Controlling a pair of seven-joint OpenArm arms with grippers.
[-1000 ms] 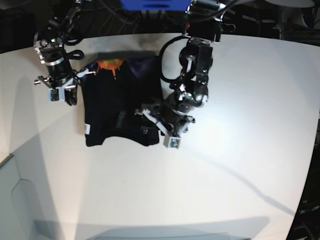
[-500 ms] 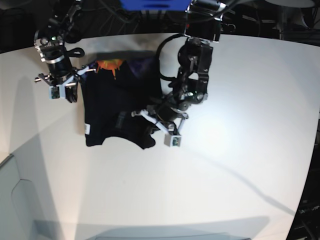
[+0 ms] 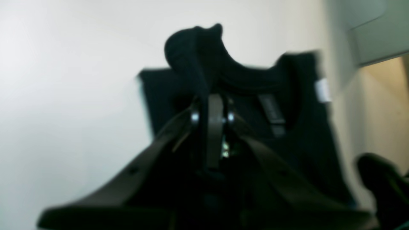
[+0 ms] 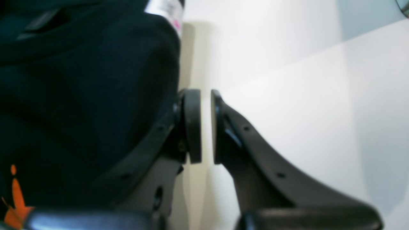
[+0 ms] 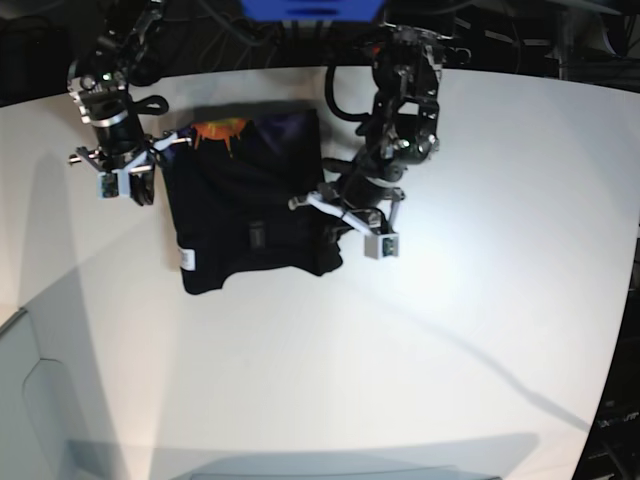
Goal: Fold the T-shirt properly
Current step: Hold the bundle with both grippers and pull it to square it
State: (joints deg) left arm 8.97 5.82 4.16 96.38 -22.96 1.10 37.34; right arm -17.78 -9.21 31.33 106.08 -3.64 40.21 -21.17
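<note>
Looking through the left wrist camera, the left claw (image 3: 212, 127) fills the lower middle, its two dark fingers (image 3: 159, 153) pressed together on a raised fold of the T-shirt (image 3: 300, 134), which rises past the tips as a rounded black hump. Beyond it the black shirt lies flat on the white table (image 3: 70, 95), with the curved neckline at the far end and a small white label (image 3: 322, 90) at the right edge. The picture is blurred.

From the right wrist camera, the right claw (image 4: 206, 126) shows two dark pads (image 4: 192, 124) held narrowly apart with only a thin strip of white table (image 4: 303, 95) visible between them; nothing is gripped. The black T-shirt (image 4: 83, 95) lies just left of the claw, against the left finger, with a scrap of orange print (image 4: 14, 198) at the bottom left and a white label (image 4: 164, 9) at the top.

In the base view, the T-shirt (image 5: 240, 215) lies as a dark, roughly square bundle on the upper left part of the table (image 5: 450, 350). Its orange and purple graphic (image 5: 222, 130) is at the far edge, the small white label (image 5: 186, 260) near the front left corner, and its slightly longer side runs from far to near. The left claw (image 5: 325, 205) pinches the shirt's right edge. The right claw (image 5: 135, 180) hangs just beside the shirt's far left corner.
</note>
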